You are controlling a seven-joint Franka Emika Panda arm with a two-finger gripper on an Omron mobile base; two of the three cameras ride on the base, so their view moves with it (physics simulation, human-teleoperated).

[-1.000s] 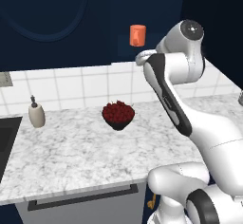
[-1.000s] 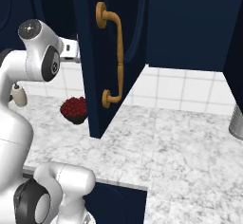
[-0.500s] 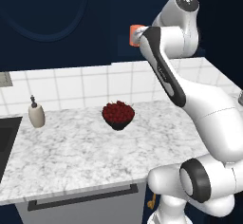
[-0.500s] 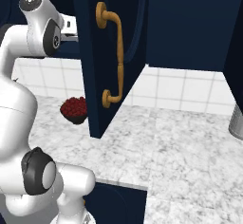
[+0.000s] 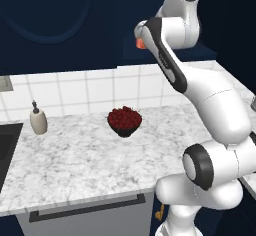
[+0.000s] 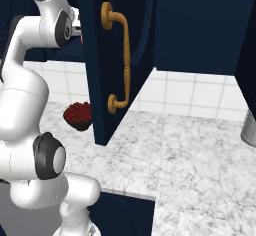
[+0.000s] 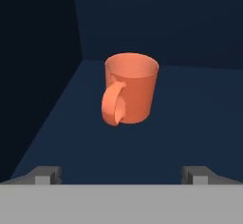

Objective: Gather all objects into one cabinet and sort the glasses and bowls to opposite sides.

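One smooth orange-red cup, cylindrical with loop handle, stands upright on matte navy shelf; end effector spread wide, short of it.

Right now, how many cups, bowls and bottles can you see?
Cups: 1, the orange-red cup on the navy shelf.
Bowls: 1, the dark bowl of red pieces on the counter.
Bottles: 1, the beige soap bottle.
Total: 3

No readable text, labels, brand names, numbers or signs appear anywhere. The orange-red ceramic cup with a handle and the beige soap dispenser bottle are plain.
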